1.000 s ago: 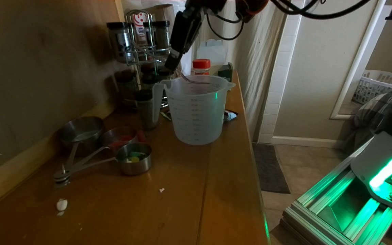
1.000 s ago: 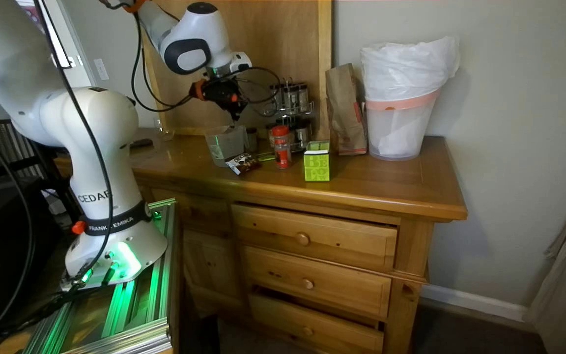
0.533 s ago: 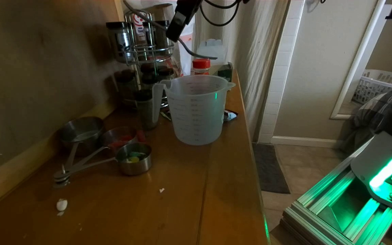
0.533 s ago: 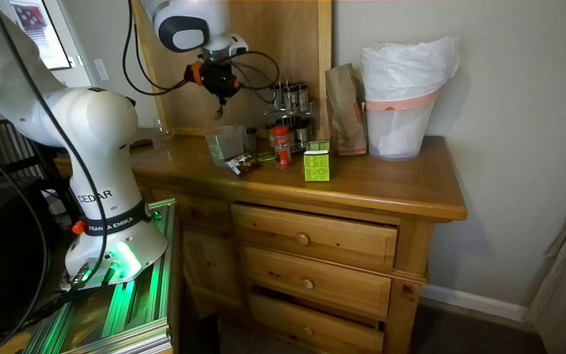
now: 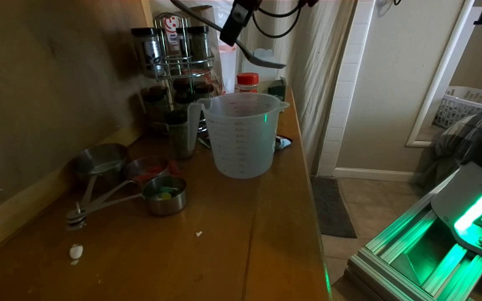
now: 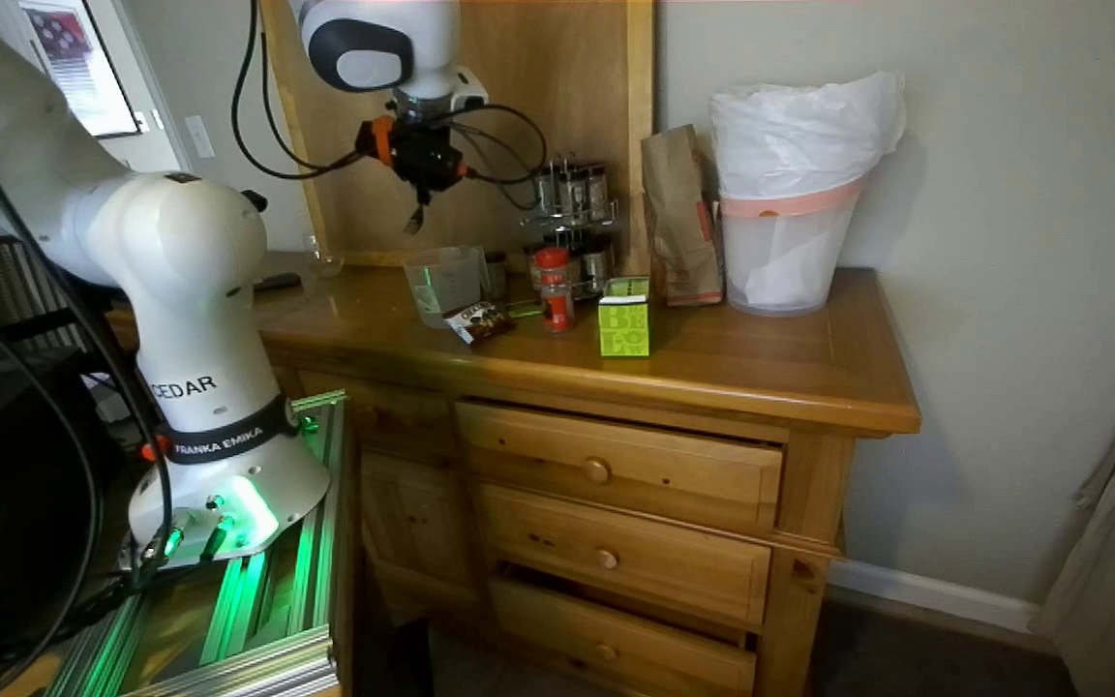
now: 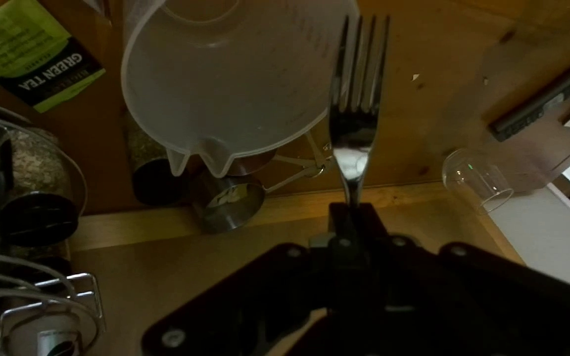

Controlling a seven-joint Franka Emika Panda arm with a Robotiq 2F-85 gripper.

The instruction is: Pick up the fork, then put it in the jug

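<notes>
1. Silvery metal fork [image 7: 354, 129]: you have it up in the air above the jug [image 5: 243, 138], not yet in it. In the wrist view its tines line up with the right edge of the rim, apart from it.
2. Your tool [image 7: 353, 215] is closed right down on it, gripping partway along its length, with the handle running out behind.
3. To place it well, bring the tines left in the wrist view until they sit over the middle of the mouth. Tip them steeply downward, lower until they are well below the rim, and only then let go. Dropped at its present slant, the fork could catch on the rim or slide off outside.
4. Upright on the bench [image 5: 220, 251] stands the translucent jug; metal measuring cups [image 5: 167, 205] lie near it, at left in an exterior view.
5. Since a second ago your tool has risen in both exterior views; the tines, then at the jug's mouth, now hang above it. The jug has stayed put.
</notes>
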